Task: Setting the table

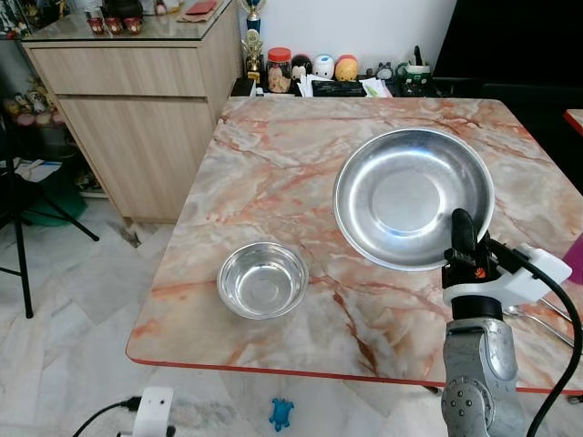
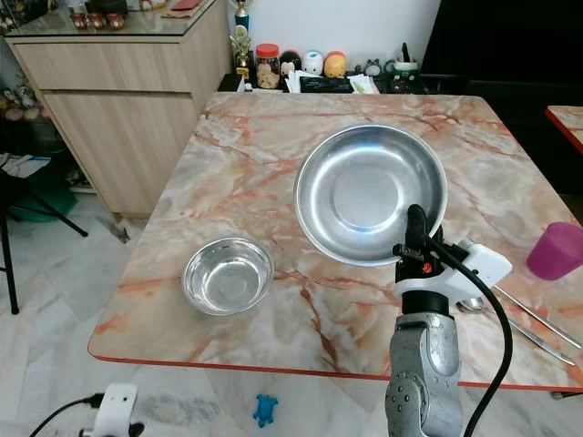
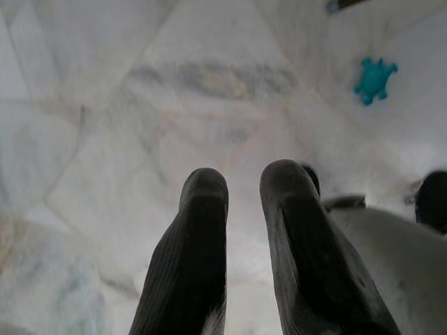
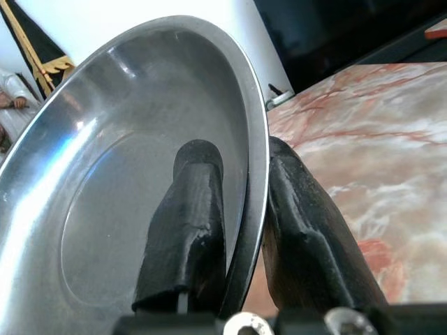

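Currently wide shiny round steel plate [image 1: 414, 196] is held tilted above marble-patterned table [image 1: 273, 173], near edge pinched by right gripper [image 4: 241, 230], one finger inside rim, one outside. Plate judged light, rigid, slippery; rim grip best kept deep. Small round steel bowl [image 1: 262, 279] is set left of plate. Left gripper [image 3: 241, 244], fingers narrowly parted, is hung over floor, holding nothing.

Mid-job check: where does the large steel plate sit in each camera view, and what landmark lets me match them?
Left eye: large steel plate right of centre, held above the marble table.
Right eye: centre, above the right claw.
Left wrist: not in it; floor beyond the left claw.
Right wrist: rim pinched between the fingers.
Shared landmark: small steel bowl.
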You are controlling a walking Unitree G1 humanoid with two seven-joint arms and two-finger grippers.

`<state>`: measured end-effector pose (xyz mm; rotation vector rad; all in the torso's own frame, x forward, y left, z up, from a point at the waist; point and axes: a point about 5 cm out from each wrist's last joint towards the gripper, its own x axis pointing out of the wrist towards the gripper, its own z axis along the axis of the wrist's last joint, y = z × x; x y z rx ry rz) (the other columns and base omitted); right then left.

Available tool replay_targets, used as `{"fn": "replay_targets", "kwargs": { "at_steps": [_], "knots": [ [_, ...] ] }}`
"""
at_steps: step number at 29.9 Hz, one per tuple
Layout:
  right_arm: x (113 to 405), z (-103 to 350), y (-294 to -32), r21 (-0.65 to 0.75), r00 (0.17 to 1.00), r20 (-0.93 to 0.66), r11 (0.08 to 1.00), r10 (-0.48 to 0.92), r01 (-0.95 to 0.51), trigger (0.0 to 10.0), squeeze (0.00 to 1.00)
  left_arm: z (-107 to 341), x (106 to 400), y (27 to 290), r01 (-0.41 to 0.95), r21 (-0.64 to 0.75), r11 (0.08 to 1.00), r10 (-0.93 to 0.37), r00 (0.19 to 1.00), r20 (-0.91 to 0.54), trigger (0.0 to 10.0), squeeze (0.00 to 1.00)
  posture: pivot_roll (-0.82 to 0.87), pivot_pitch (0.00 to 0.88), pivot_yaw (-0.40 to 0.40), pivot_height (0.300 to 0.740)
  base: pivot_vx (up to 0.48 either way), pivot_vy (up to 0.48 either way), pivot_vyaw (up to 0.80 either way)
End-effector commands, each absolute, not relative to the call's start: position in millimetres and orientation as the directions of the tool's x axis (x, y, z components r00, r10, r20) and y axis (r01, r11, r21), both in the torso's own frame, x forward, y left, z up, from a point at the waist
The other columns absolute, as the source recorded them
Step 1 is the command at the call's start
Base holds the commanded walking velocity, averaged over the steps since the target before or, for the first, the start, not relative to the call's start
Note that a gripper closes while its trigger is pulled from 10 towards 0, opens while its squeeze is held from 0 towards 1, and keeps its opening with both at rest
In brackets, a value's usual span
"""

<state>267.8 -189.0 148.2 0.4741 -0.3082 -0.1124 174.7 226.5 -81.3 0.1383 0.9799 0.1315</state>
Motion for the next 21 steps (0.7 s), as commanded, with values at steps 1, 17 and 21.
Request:
{"fn": "replay_targets", "kwargs": {
  "at_steps": [1,17,21],
  "knots": [
    [269.2,161.1,-187.4,0.458,0.93,0.327,0.889,-0.17,0.002,10.0,0.0,-81.6,172.7,229.0,-0.066,0.168,0.984,0.177,0.548,-0.818,10.0,0.0,0.04,0.0,-0.004,0.74,0.0,0.0,0.0],
    [271.6,164.4,-181.7,0.437,0.933,0.339,0.899,-0.123,-0.041,10.0,0.0,-85.4,162.5,230.8,-0.113,0.151,0.982,0.188,0.535,-0.823,10.0,0.0,0.03,0.0,-0.009,0.74,0.0,-0.184,0.0],
    [272.1,168.6,-180.2,0.417,0.929,0.355,0.907,-0.108,-0.053,10.0,0.0,-84.1,166.1,229.4,-0.109,0.149,0.983,0.184,0.544,-0.818,10.0,0.0,0.03,0.0,-0.008,0.74,0.0,-0.32,0.0]
  ]
}}
